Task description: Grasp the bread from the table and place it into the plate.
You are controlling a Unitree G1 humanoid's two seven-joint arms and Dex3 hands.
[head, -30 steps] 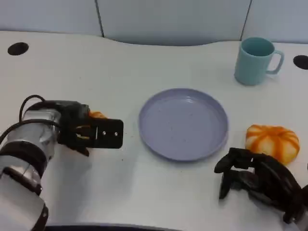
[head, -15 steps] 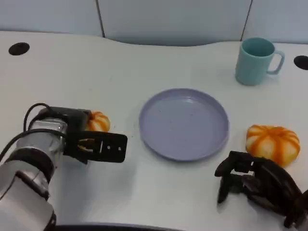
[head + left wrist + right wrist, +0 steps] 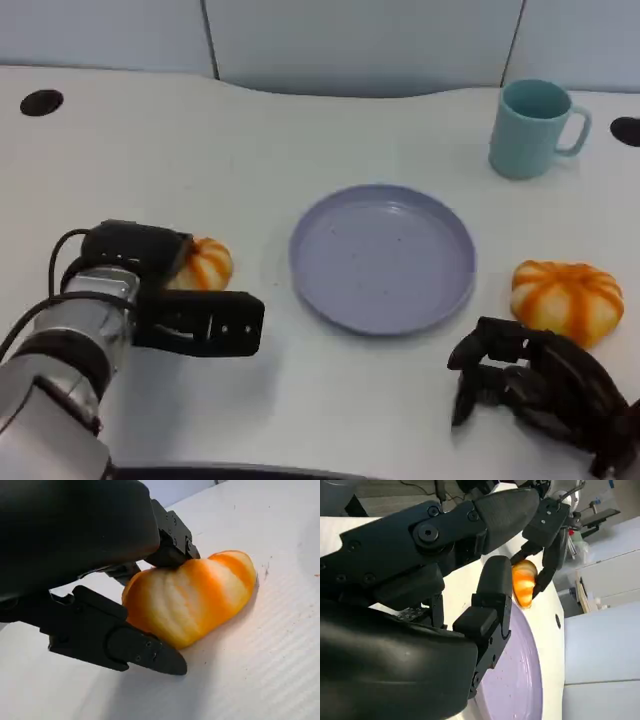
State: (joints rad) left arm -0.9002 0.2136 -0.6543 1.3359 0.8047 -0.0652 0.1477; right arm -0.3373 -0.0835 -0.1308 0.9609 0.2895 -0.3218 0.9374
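1. Nearest the robot, at about 5 o'clock from the plate, the right hand (image 3: 535, 385) rests low over the table (image 3: 300, 130) with its fingers curled inward around nothing.
2. At about 8 o'clock from the plate, the left hand (image 3: 175, 300) sits against a bread (image 3: 203, 263). The left wrist view shows one finger (image 3: 172, 535) touching the loaf's (image 3: 192, 597) top edge and another lying flat on the table just beside its base; the loaf rests on the table, and whether it is truly clamped cannot be told.
3. That orange-and-cream striped bread lies on the table just left of the plate, apart from its rim. In the left wrist view it is an oval whose long axis runs away from the palm, its far end pointing toward the plate.
4. The lavender plate (image 3: 335, 300) sits at the centre.
5. A second striped bread (image 3: 565, 295) lies at 3 to 4 o'clock from the plate, near the right hand.
6. Farthest, at 1 o'clock, a teal mug (image 3: 532, 127) stands upright, handle to the right.
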